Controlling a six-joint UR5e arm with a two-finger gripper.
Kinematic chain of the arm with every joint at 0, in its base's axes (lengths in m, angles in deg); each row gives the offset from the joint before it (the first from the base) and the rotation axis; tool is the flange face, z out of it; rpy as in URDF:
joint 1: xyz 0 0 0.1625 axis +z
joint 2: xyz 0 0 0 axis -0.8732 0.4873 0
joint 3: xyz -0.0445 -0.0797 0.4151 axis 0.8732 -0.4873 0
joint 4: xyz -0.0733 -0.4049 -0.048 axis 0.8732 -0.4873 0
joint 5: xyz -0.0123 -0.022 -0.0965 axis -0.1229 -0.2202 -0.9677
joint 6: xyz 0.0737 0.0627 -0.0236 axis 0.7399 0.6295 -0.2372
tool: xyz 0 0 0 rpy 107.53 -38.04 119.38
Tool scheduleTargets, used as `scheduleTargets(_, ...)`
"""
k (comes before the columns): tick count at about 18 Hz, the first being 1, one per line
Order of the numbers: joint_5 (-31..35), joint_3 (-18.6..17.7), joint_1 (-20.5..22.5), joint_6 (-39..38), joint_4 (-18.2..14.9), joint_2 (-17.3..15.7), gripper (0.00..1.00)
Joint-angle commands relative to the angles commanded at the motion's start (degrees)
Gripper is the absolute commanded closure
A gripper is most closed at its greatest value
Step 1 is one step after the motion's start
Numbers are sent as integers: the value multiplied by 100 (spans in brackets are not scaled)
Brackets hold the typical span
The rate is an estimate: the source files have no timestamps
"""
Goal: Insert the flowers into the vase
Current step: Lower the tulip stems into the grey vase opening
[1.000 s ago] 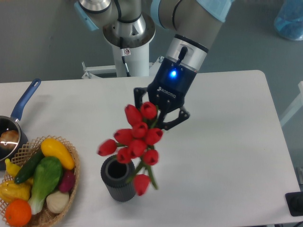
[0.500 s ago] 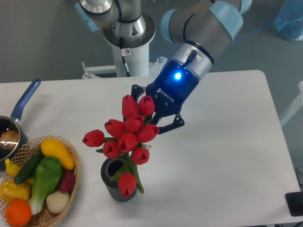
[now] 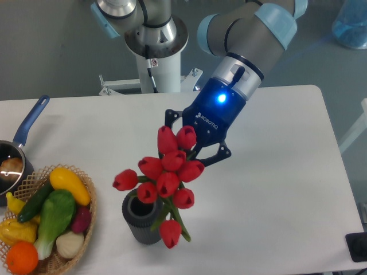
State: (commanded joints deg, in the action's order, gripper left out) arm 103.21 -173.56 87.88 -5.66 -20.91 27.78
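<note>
A woven basket (image 3: pixel 86 189) full of toy fruit and vegetables (image 3: pixel 51 215) sits on the white counter (image 3: pixel 275 189), beside a blue-handled pan (image 3: pixel 17 152).

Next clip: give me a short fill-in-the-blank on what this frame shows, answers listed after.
1. The tulip heads on the flowers are ____ in colour.
2. The vase stands to the ____ of the wicker basket in the picture.
3. The saucepan at the table's left edge has a ____ handle.
4. The light glowing on the tool is ____.

Missing words: red; right; blue; blue
</note>
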Motion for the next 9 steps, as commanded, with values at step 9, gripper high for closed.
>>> scheduleTargets(9,-1017,-9,-27,0,35,87,95)
